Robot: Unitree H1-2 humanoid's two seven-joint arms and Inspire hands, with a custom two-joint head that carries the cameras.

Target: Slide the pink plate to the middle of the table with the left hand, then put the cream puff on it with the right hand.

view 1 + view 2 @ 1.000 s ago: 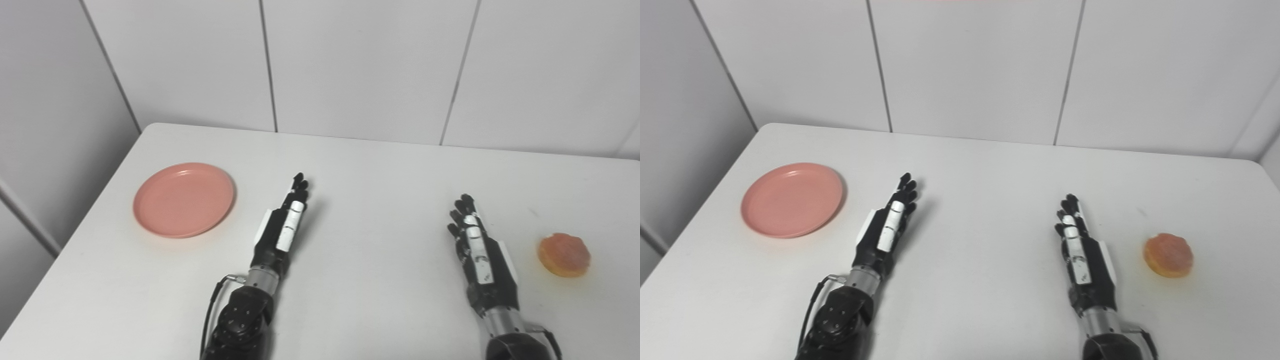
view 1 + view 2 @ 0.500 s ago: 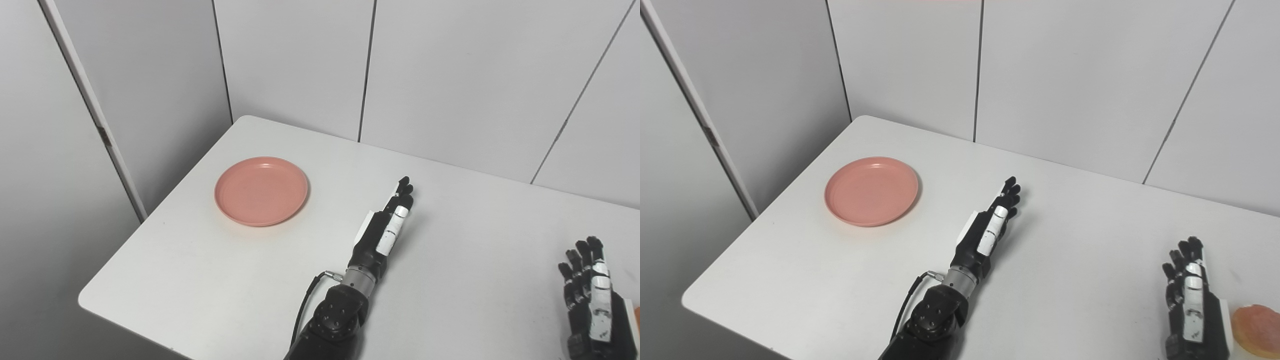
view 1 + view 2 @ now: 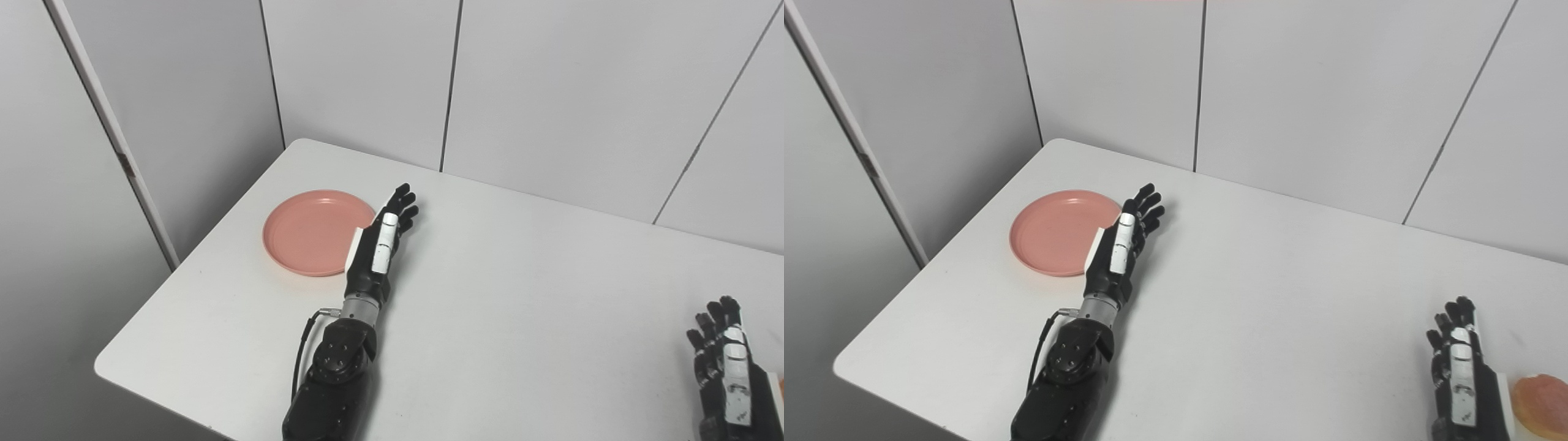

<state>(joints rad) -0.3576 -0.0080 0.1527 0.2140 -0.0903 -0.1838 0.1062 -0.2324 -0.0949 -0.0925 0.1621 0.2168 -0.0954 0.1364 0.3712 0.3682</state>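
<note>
Our left hand has swung across the desk toward the far left corner and now sits just beside the pink plate's right rim, fingers spread wide and holding nothing. Our right hand rests open near the desk's right edge, with the cream puff just beside it.

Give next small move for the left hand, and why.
Probably ease the left hand further left, over the pink plate to its left side. The hand is open beside the plate's right rim, holding nothing, and the plate sits near the table's left corner, not the middle.
</note>
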